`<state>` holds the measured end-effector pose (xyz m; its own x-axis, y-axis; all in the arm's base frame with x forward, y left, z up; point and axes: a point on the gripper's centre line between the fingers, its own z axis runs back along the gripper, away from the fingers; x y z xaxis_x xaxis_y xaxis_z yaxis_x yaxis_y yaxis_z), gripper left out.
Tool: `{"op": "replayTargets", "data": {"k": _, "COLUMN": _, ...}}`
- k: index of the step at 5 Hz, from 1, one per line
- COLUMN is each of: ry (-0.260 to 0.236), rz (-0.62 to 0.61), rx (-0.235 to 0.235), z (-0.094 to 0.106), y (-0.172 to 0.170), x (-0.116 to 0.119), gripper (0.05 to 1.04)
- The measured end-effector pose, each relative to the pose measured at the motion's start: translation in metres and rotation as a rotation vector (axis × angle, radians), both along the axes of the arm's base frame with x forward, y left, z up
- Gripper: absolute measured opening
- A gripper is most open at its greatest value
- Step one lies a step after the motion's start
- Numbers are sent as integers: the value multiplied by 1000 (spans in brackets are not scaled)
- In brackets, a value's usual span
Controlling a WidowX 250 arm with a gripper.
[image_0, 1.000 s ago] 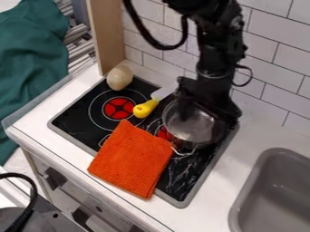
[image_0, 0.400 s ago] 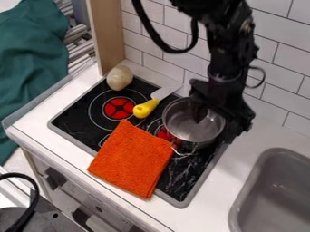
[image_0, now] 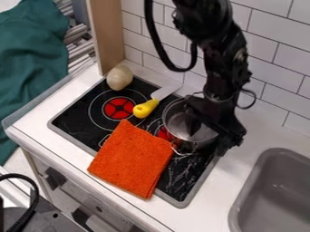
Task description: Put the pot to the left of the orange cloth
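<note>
The black gripper (image_0: 207, 138) hangs over the right side of the pot, one finger inside the pot and the other outside its right wall; the fingers stand apart, and whether they touch the wall I cannot tell. The silver metal pot (image_0: 179, 123) stands upright on the back right part of the stove, its right side partly hidden by the gripper. In front of it and to its left lies the orange cloth (image_0: 131, 158), flat across the stove's front edge, its right corner close to the pot's handle.
A knife with a yellow handle (image_0: 145, 108) lies left of the pot on the black stove (image_0: 75, 118). A pale, rounded object (image_0: 120, 77) rests at the stove's back left corner. The grey sink (image_0: 275, 190) is at the right, and a tiled wall (image_0: 266, 59) rises behind.
The gripper first moved right, then came down and toward the front, with one finger now lower inside the pot. Pot and cloth have not visibly moved.
</note>
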<state>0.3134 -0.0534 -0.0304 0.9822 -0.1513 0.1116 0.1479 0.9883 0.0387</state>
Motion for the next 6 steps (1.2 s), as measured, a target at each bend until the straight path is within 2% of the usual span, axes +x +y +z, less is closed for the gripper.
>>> {"op": "replayTargets", "data": {"k": 1, "ry": -5, "rz": 10, "rx": 14, "z": -8, "y": 2, "x": 5, "gripper": 1001}}
{"op": "replayTargets", "data": {"k": 2, "ry": 1, "rz": -4, "rx": 19, "z": -12, "y": 1, "x": 10, "gripper": 944}}
{"op": "replayTargets", "data": {"k": 4, "ry": -8, "rz": -33, "rx": 17, "z": -12, "y": 0, "x": 9, "gripper": 385}}
{"op": "replayTargets", "data": {"k": 5, "ry": -6, "rz": -69, "rx": 23, "z": -7, "y": 1, "x": 3, "gripper": 166}}
{"op": "replayTargets", "data": {"k": 6, "ry": -47, "rz": -88, "rx": 25, "z": 10, "y": 0, "x": 2, "gripper": 64}}
